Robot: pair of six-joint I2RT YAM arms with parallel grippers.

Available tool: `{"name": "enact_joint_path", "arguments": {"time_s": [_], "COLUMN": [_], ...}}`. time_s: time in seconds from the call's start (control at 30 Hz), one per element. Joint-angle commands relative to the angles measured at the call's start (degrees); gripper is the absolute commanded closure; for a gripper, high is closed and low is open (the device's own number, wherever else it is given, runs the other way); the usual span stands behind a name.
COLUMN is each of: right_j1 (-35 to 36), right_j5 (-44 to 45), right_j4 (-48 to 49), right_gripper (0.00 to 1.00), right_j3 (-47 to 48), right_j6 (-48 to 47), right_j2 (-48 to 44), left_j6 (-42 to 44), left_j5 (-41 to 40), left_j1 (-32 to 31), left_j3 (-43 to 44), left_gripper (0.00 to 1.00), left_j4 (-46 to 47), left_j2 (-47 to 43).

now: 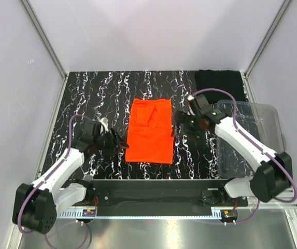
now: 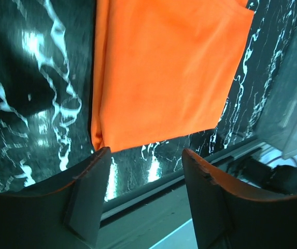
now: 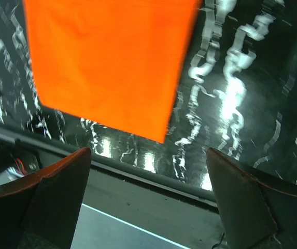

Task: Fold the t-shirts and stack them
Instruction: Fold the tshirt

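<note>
Flanking orange t-shirt (image 1: 149, 130), left tool (image 1: 118, 143) and right tool (image 1: 178, 128) open, empty, black t-shirt (image 1: 218, 83) behind clear bin (image 1: 262, 120).

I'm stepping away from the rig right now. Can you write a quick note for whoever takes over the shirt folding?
Left gripper: open, empty, just left of the orange-red t-shirt.
Right gripper: open, empty, just right of that shirt.
Orange-red t-shirt: lies folded into a rectangle at the middle of the table. It still needs its near end folded up.
Black t-shirt: at the far right corner, apart from the orange-red one. Whether it is folded cannot be told.
Left to do: finish folding the orange-red one, then stack the two.
</note>
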Motion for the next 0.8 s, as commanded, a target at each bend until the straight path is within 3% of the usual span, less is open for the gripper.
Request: {"name": "enact_joint_path", "arguments": {"time_s": [0.0, 0.13, 0.3, 0.77], "right_j1": [-5.11, -4.17, -0.39, 3.22], "right_j5": [-3.17, -12.40, -14.45, -13.48], "right_j4": [0.82, 11.09, 26.75, 26.77], "right_gripper": [0.00, 0.02, 0.21, 0.23], "right_j3": [-6.78, -17.48, -28.23, -31.32], "right_j6": [7.11, 18.61, 32.59, 28.48], "right_j2": [-3.62, -11.42, -15.93, -15.32], "left_j6": [-10.42, -17.64, -24.06, -32.51], "left_j5": [1.60, 1.00, 0.64, -3.40], "left_j1": [-0.47, -0.91, -1.35, -4.16], "left_j3": [-5.30, -9.71, -13.50, -18.07], "left_gripper": [0.40, 0.42, 0.43, 0.42], "left_j4": [6.87, 8.47, 10.22, 8.64], "left_j2": [-3.97, -6.79, -7.24, -6.98]}}
